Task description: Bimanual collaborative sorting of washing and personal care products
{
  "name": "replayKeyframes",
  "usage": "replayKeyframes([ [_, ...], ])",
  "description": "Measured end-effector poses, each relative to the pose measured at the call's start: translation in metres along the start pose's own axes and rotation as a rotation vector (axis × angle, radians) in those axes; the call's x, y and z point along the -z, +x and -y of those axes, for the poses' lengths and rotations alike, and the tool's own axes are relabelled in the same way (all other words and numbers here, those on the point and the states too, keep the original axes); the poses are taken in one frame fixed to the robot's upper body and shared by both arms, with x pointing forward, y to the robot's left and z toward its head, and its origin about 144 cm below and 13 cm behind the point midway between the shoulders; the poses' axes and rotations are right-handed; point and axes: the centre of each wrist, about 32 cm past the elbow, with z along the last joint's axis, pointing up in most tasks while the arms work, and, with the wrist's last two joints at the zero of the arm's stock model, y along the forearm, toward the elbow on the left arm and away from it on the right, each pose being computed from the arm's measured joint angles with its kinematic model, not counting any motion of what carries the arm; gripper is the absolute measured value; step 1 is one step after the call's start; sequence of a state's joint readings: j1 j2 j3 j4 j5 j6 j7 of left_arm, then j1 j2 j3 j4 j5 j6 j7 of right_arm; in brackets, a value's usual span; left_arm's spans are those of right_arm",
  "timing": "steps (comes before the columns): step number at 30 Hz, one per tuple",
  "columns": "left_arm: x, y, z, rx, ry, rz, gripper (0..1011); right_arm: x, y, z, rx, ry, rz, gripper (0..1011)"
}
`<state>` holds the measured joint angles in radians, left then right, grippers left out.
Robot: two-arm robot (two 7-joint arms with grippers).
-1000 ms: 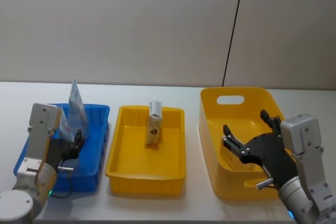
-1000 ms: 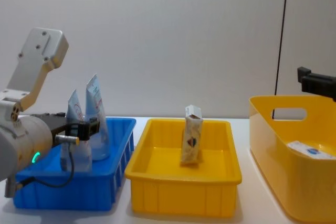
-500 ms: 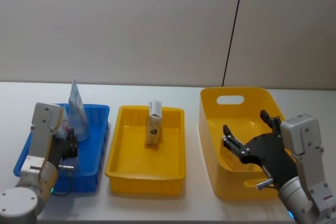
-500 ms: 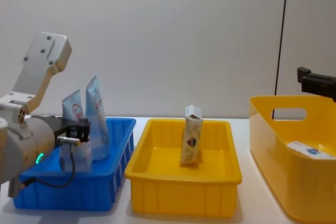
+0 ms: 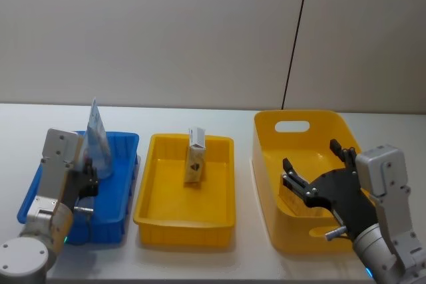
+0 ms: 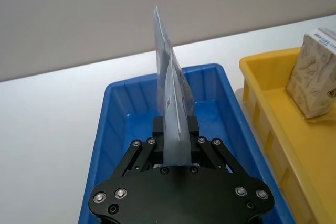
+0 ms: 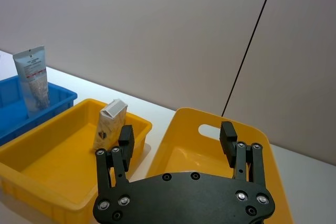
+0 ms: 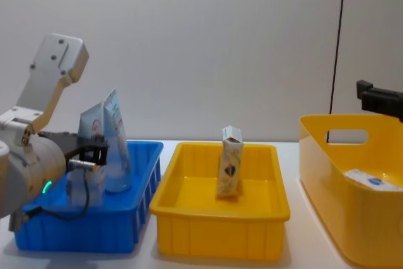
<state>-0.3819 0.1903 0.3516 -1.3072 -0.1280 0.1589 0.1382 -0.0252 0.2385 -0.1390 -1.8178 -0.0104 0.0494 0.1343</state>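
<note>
My left gripper [image 6: 175, 129] is shut on a white squeeze tube with red print [image 8: 92, 129], held upright inside the blue bin [image 8: 145, 168] and tilted against a taller translucent bluish tube [image 8: 116, 146] just behind it. In the head view the left gripper [image 5: 86, 181] sits low in the blue bin [image 5: 128, 164] beside the bluish tube [image 5: 95, 139]. A whitish carton [image 5: 194, 157] stands upright in the middle yellow tray [image 5: 183, 221]. My right gripper [image 5: 311, 156] hangs open over the large yellow bin [image 5: 266, 139], nothing between its fingers. A white carton with a blue logo [image 8: 371, 181] lies in that bin.
Three containers stand in a row on the white table: blue bin on the left, shallow yellow tray [image 8: 214, 240] in the middle, deep yellow bin [image 8: 321, 155] on the right. A plain wall with a dark vertical seam rises behind them.
The left gripper has closed on the white tube in the blue bin, tipping it toward the bluish tube. The right arm has not moved.
</note>
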Motion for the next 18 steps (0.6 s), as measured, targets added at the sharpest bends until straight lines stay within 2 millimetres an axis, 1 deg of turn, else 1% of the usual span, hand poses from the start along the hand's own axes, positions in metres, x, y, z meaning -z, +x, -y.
replayKeyframes([
  [7,-0.005,0.003,-0.005,0.027,-0.06,0.004,220,0.0,0.0,0.0,0.0,0.0,0.0,1000],
  [18,-0.021,0.013,-0.017,0.106,-0.171,-0.021,220,0.0,0.0,0.0,0.0,0.0,0.0,1000],
])
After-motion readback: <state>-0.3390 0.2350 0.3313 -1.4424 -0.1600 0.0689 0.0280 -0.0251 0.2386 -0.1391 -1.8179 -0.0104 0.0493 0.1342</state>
